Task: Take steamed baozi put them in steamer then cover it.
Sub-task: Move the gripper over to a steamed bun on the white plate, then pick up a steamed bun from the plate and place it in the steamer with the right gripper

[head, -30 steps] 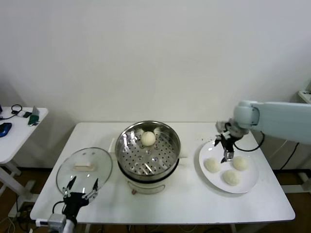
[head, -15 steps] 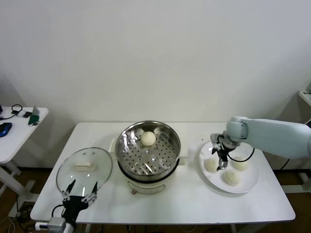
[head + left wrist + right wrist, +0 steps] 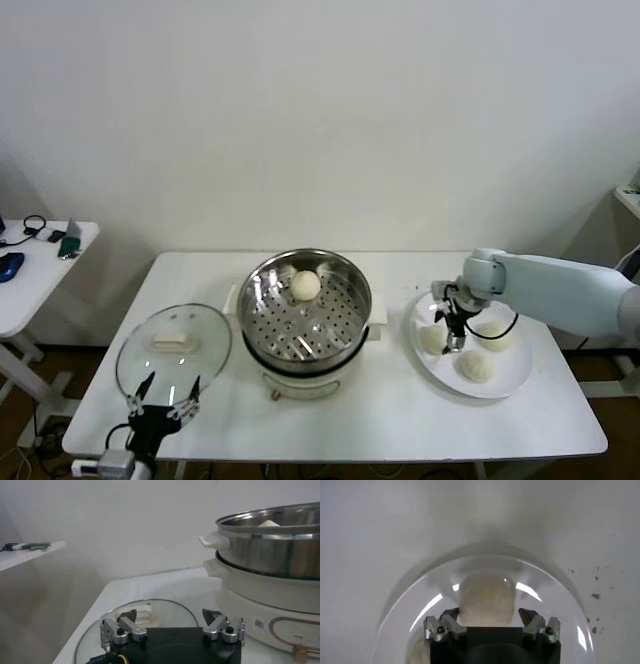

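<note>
On the white plate (image 3: 505,385) at our right sit three steamed baozi; our right gripper (image 3: 455,336) is down over the leftmost bun (image 3: 434,340), fingers spread, the bun lying between them in the right wrist view (image 3: 486,600) but not yet pinched. We judge the wide spread is there to straddle the soft dough before squeezing. The other two buns (image 3: 494,336) (image 3: 476,366) wait just beside it, so the near finger has little room.

One baozi (image 3: 305,285) already rests on the perforated floor of the steamer (image 3: 352,310), toward its far wall, which leaves bare basket for the rest.

The glass cover (image 3: 173,348) lies flat on the table (image 3: 380,420), left of the steamer, handle up. Our left gripper (image 3: 163,396) hangs at the cover's near edge, fingers apart and holding nothing, presumably placed for the covering step.
</note>
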Motion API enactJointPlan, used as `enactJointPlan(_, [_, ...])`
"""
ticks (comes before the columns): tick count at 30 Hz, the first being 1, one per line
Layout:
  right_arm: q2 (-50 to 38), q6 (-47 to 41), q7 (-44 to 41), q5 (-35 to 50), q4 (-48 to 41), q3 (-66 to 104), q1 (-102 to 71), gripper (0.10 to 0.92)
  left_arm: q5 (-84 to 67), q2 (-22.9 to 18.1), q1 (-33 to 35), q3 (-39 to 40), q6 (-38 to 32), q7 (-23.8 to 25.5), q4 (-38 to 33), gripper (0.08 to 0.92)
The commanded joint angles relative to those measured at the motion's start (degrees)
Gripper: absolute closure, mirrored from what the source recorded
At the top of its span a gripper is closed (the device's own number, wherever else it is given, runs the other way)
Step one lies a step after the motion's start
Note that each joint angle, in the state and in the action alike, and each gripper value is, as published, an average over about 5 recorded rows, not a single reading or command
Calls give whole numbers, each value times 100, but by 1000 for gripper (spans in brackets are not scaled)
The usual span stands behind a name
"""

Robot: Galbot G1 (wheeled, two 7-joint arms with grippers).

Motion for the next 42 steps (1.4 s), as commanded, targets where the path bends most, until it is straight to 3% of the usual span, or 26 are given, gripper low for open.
enactJointPlan(1, [3, -6, -54, -52, -71, 121, -96, 271, -1, 10, -2, 4, 7, 0, -11, 177])
enactJointPlan(8, [-2, 38, -192, 54, -17, 72, 84, 382, -4, 9, -12, 6, 9, -1, -15, 177])
enactJointPlan(17, [-87, 325, -641, 623, 489, -954, 2101, 406, 6, 1, -10, -1, 17, -2, -33, 177])
enactJointPlan(26, [500, 408, -1176, 2292, 1245, -1692, 4795, 406, 29, 9, -90, 62, 25, 4, -67, 177])
enactJointPlan(34, [1275, -366, -418, 3321, 2255, -678, 4956, 406, 19, 33, -125, 88, 25, 11, -121, 177])
enactJointPlan(42, [2500, -833, 230, 3305, 2226, -173, 3959, 406, 26, 26, -136, 83, 45, 26, -207, 177])
